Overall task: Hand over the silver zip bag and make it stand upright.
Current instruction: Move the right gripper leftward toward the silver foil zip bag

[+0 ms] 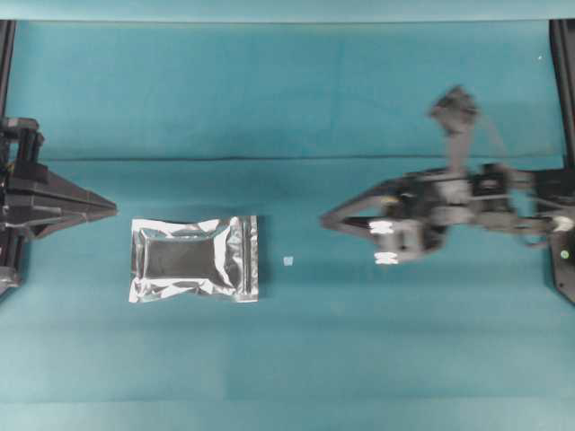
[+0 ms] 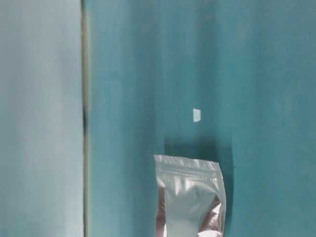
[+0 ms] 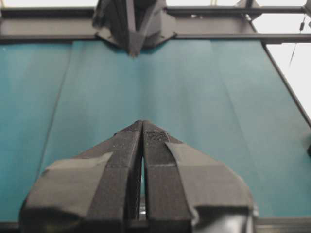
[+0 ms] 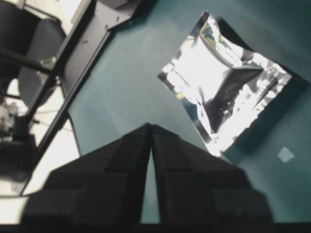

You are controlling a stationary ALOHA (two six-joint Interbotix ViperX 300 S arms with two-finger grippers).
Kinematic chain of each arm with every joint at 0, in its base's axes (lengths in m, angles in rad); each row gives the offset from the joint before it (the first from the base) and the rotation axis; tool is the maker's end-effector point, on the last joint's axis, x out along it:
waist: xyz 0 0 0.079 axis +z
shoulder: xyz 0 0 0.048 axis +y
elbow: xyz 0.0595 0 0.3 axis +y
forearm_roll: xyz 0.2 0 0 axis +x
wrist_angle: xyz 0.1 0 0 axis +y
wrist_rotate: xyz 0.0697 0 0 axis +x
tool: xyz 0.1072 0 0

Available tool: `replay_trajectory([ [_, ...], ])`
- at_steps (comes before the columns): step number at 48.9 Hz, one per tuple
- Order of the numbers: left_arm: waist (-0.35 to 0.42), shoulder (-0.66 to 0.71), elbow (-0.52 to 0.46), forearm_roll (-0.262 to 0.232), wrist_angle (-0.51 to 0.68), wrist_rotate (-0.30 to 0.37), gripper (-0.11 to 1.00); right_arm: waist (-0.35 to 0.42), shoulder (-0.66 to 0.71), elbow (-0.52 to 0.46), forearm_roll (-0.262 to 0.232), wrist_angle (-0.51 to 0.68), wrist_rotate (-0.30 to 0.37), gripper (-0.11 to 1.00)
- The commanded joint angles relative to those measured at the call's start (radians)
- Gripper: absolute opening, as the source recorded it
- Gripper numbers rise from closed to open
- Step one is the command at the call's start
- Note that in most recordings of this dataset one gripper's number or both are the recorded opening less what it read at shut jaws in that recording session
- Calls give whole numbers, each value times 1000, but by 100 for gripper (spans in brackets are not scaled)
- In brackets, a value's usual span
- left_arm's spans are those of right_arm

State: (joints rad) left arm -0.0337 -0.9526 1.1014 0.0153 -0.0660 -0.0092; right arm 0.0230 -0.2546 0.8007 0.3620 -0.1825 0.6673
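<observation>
Overhead view: silver zip bag flat on the teal bench, just ahead of the left hand, fingertips pressed together, empty. Right hand well off, blurred, tips together in its wrist view. Pickup not begun, seemingly. Next: part fingers, pinch the crinkly foil edge.

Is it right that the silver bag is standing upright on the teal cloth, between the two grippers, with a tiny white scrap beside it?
Not quite. The silver bag is lying flat on the teal cloth, not standing upright; the overhead view shows its full face. The rest holds: it sits between the left gripper and the right gripper, with the white scrap beside it.
</observation>
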Motion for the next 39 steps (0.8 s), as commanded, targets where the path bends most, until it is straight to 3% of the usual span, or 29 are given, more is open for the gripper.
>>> replay_trajectory([
  [1, -2, 5, -25, 3, -2, 0, 0, 3, 41, -52, 3, -9, 38, 33],
  [7, 0, 6, -25, 3, -2, -5, 0, 5, 92, -80, 3, -12, 112, 70],
  [12, -2, 6, -25, 3, -2, -5, 0, 6, 121, -86, 5, -25, 166, 90],
  [28, -2, 9, -23, 3, 0, -6, 0, 8, 242, -78, 3, -60, 307, 91],
  [39, 0, 12, -21, 3, 0, -8, 0, 34, 360, -77, 3, -219, 413, 90],
])
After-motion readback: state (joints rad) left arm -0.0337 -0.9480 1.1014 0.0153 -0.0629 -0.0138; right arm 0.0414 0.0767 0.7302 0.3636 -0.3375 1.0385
